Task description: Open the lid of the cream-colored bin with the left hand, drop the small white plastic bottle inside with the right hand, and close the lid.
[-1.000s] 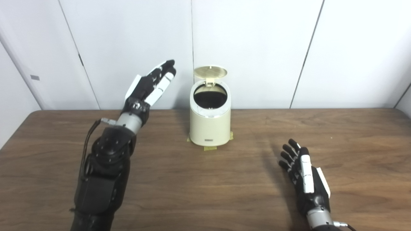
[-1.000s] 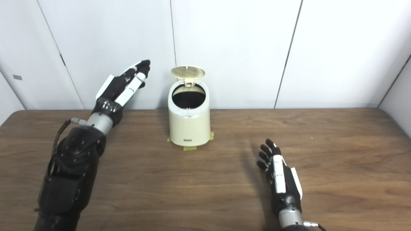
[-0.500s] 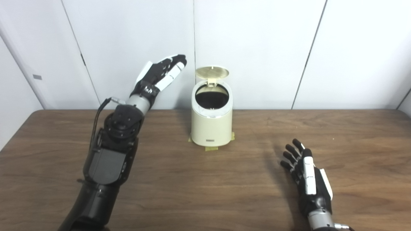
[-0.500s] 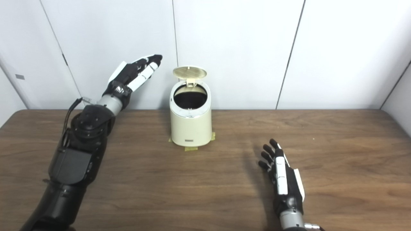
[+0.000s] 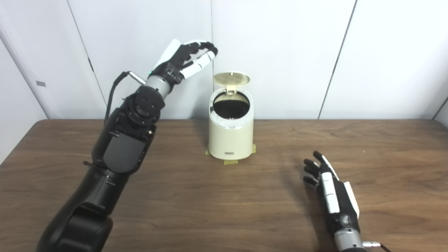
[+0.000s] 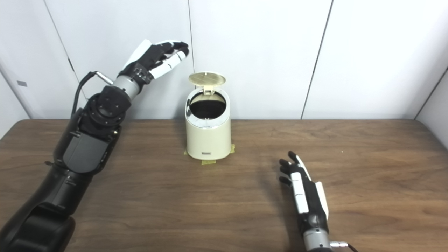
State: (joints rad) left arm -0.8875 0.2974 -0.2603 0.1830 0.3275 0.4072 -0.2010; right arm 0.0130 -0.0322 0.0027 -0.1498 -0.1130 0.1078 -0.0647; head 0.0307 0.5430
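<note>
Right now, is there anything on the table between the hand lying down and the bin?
No. Both eye views show only bare wooden table between the right hand and the cream-colored bin.

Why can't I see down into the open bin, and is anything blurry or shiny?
Left eye view: the cream-colored bin mouth is in deep shadow, only black inside; a bright glint runs along its rim. Right eye view: the same; the right hand casts a soft shadow leftward on the table. Nothing looks blurred.

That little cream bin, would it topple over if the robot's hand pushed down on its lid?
Probably not easily. The cream bin stands upright on the table, and tape tabs at its base seem to anchor it. It is taller than wide, so a sideways shove could tip it. Its raised lid looks thin and hinged, likely swinging shut under light pressure from the left hand.
</note>
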